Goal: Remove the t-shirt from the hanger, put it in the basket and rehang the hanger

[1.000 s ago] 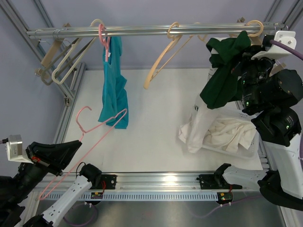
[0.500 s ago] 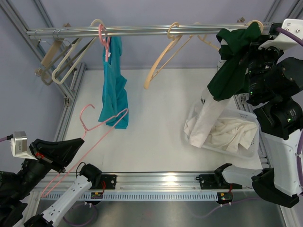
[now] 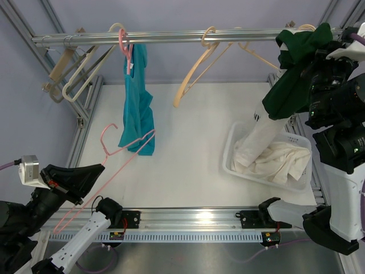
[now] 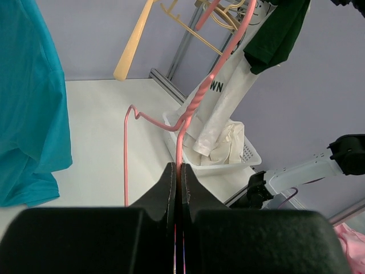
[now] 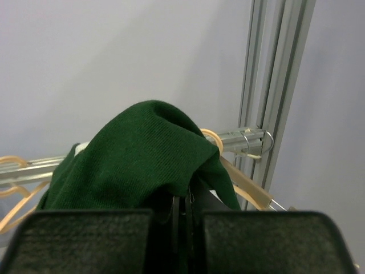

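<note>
Our left fingers [image 4: 171, 182] are clamped shut on the pink hanger [image 4: 199, 98], and our right fingers [image 5: 194, 208] pinch the green t-shirt [image 5: 142, 154].

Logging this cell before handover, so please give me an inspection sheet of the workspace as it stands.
Surface: white table, bare in the middle; white basket at near right.
Job's things: green t-shirt held high at right; pink hanger bare at left.
Clutter: teal garment and empty beige hangers on the rail; white cloth in the basket.
End effectors: left end effector shut on pink hanger; right end effector shut on green t-shirt.
Cables: purple cable loops by the right base.
Surroundings: plain grey walls behind the rail.
</note>
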### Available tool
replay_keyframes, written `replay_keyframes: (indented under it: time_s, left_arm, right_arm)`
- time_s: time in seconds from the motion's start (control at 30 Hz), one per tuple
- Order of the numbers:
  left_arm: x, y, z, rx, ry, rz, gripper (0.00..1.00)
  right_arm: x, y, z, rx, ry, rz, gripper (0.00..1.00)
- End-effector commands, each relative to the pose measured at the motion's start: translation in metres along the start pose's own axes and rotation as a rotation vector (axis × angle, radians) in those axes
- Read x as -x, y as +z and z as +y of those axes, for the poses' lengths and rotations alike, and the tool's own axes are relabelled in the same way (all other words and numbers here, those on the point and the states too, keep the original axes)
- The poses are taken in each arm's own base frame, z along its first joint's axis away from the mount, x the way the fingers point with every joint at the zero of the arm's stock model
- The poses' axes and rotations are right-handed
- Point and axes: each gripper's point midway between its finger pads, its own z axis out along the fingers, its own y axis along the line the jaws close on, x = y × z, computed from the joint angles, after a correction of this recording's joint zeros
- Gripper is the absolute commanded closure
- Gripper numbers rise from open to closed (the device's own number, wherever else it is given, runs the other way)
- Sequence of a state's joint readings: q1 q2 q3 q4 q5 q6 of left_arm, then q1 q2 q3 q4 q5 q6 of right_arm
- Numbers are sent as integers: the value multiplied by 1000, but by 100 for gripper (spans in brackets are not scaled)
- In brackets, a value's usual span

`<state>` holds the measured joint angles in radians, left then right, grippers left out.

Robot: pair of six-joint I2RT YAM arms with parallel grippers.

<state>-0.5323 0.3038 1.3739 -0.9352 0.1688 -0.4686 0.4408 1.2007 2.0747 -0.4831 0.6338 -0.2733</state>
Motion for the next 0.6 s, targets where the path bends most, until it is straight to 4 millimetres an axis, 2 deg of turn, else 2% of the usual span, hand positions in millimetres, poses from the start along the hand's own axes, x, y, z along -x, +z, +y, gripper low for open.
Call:
replay_keyframes:
  time_s: [0.0,0.03,0.07,0.1,0.13,0.17,0.2,0.23,0.27,0.3,0.33,0.37,0.4,0.43,0.47,0.53,0.57]
  left_arm:
    - [10,13,-3,-20,19,-30,100]
    - [9,13,-2,-18,18,-28,100]
    - [8,13,-2,-18,18,-28,100]
    - [7,14,-2,-16,18,-26,100]
    - [8,13,-2,-18,20,-30,100]
    - [7,13,-1,-15,21,-28,100]
    - [8,13,-1,-13,23,-30,100]
    - [7,13,0,-12,24,-28,100]
    - [8,14,0,-11,25,-29,100]
    - [7,14,0,-10,26,-27,100]
    - [7,13,0,-12,28,-28,100]
    - [7,15,0,-11,27,-22,100]
    - [7,16,0,-9,29,-22,100]
    - [7,16,0,-11,29,-22,100]
    - [6,17,0,-11,27,-18,100]
    - [7,19,-1,-15,24,-18,100]
    - [8,20,-1,-15,24,-18,100]
  right_arm:
    - [-14,-3,-1,0,-12,0,100]
    - [-27,-4,2,3,-8,19,100]
    - [-63,-1,14,11,9,78,100]
    - [-68,-11,11,20,44,77,100]
    - [-83,-15,15,36,68,97,100]
    - [-121,-18,25,43,98,159,100]
    - [-125,-30,18,40,137,156,100]
    - [-142,-36,17,24,151,182,100]
    - [-180,-43,19,3,170,243,100]
    - [-185,-54,9,-23,196,241,100]
    - [-201,-61,0,-72,200,262,100]
    - [-235,-71,-2,-98,195,324,100]
    - [-240,-82,-11,-121,214,319,100]
    - [-254,-89,-19,-164,216,337,100]
    - [-287,-103,-19,-182,229,406,100]
    - [-310,-119,-22,-196,268,443,100]
    - [-342,-133,-21,-228,302,510,100]
